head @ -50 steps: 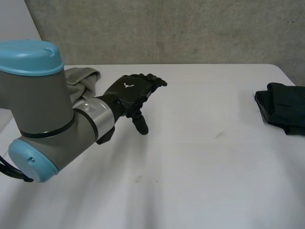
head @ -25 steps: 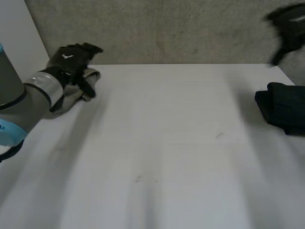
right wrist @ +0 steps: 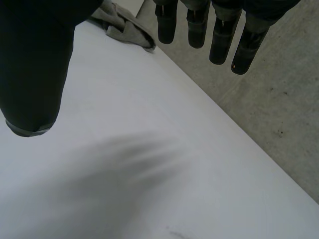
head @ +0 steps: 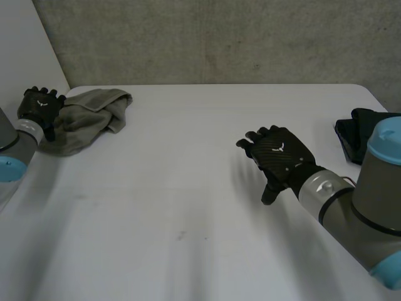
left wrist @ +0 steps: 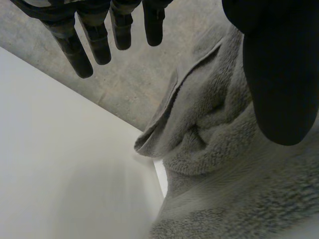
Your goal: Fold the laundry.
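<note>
Fingers of left hand straight and apart, gripping nothing, at left edge of crumpled grey towel. Right hand well right of towel, above bare white table, fingers straight, empty. Farthest right of towel, dark folded garment at table edge.

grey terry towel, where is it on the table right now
In the head view the crumpled grey terry towel lies at the far left corner of the white table, just beside the left hand.
</note>
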Available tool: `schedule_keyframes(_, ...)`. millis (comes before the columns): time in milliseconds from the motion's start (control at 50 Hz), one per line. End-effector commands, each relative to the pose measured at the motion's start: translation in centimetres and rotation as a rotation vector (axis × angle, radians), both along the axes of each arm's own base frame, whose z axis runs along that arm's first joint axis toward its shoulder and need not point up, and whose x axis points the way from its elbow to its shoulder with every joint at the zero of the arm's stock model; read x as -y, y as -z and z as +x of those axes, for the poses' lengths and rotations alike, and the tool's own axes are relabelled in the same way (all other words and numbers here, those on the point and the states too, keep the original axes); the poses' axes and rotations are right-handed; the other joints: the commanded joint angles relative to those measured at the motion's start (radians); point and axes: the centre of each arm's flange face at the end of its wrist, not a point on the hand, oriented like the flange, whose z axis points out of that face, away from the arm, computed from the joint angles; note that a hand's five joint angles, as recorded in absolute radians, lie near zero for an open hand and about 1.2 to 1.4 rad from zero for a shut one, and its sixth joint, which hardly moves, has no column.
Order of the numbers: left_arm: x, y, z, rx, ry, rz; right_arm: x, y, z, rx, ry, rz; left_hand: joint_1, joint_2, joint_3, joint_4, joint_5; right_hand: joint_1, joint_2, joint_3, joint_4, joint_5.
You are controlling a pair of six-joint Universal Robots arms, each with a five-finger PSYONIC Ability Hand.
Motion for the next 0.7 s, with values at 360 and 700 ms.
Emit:
schedule_keyframes(360,2.4,3.3,-2.0,-0.011,0.135,-0.033,-0.4,-0.1,-3.5,-0.009,0.088,0.019,0.176,0.178,0.152,0.156,0.14,0.031,-0.045,-0.04,-0.059,-0.068)
schedule_keyframes(700,2.1,4.5,-3.6,-0.014,0.18,-0.029,0.3,-0.4,-4.6,-0.003,0.131,0.008,1.209,1.211,1.185,1.189,1.173,0.031,-0.045,-0.04,-0.059,-0.068)
